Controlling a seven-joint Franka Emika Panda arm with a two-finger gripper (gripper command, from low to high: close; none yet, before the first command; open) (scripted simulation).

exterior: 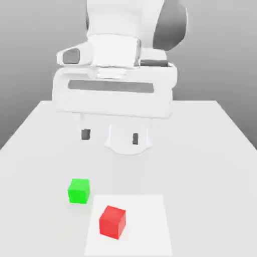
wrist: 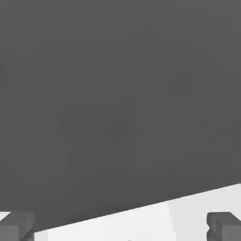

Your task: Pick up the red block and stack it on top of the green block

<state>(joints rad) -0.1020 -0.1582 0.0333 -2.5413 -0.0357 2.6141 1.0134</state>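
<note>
Squarely flat, red block (exterior: 112,221) corner-on beside green block (exterior: 79,190), no long axis; gripper (exterior: 110,136) spread, empty.

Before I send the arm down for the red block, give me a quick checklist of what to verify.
1. Jaws of the gripper open, nothing between them: ok.
2. Red block uncovered on the table: ok.
3. Green block top bare, ready for stacking: ok.
4. Blocks apart, not touching: ok.
5. Gripper above red block: not ok; it hangs farther back.
6. Jaws squared to the block's faces: cannot tell.
</note>
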